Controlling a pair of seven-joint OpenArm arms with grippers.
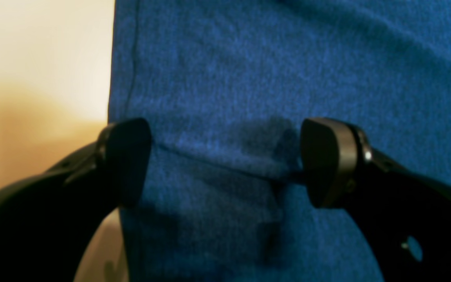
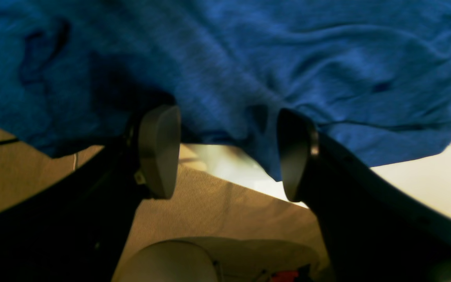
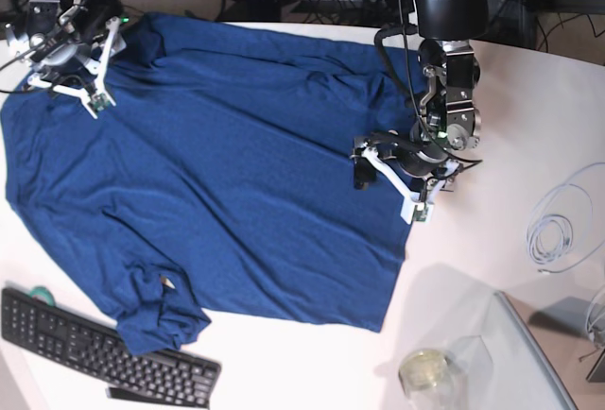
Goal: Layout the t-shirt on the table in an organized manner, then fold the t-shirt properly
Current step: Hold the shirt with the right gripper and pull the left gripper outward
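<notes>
A white surface [image 3: 510, 98] with a curved far edge carries everything in the base view. A large dark navy t-shirt [image 3: 217, 174] lies spread over most of its left and middle, wrinkled, with one bunched part [image 3: 156, 316] near the front. Along the front left edge, a black keyboard [image 3: 95, 349] sits at a slant, its far side just beside the bunched cloth. Toward the front right stands a clear container [image 3: 425, 372] with something yellowish inside. Next to it lies a grey translucent tray [image 3: 529, 358]. A coil of pale cable [image 3: 562, 226] rests near the right edge, well apart from the shirt.
</notes>
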